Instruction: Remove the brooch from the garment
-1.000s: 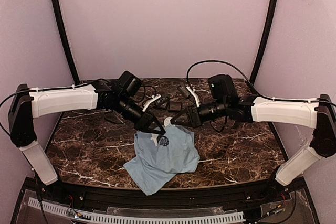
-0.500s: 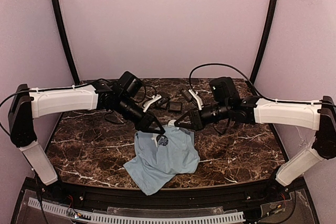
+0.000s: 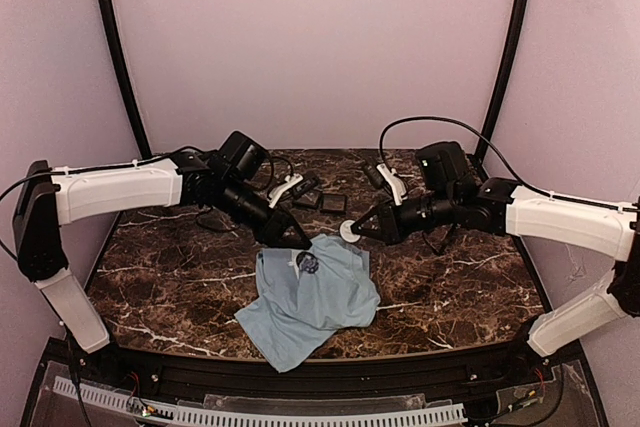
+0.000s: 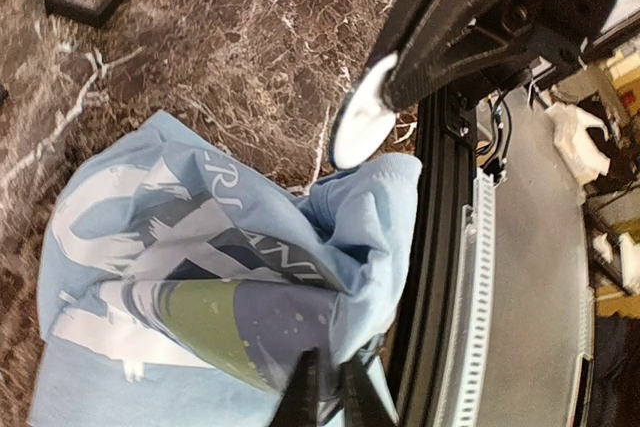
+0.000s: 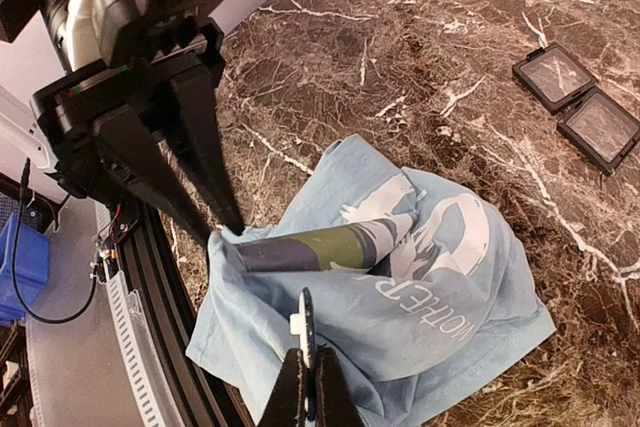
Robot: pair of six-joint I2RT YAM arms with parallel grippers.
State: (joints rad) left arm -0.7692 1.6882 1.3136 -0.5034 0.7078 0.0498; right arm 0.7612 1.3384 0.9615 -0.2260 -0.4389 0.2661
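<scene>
My right end effector (image 3: pixel 357 229) is pinched narrow on the small round brooch (image 4: pixel 362 112), a thin disc held edge-on, white on the face I can see. The brooch hangs just beside the far edge of the crumpled light blue printed shirt (image 3: pixel 320 307), above the brown marbled counter (image 3: pixel 170 287). I cannot tell whether it touches the cloth. My left end effector (image 3: pixel 298 244) is nipped tight on a raised fold of the shirt, right by its navy and olive print. Two small square black trays (image 5: pixel 553 75) sit well apart from the shirt, farther back.
</scene>
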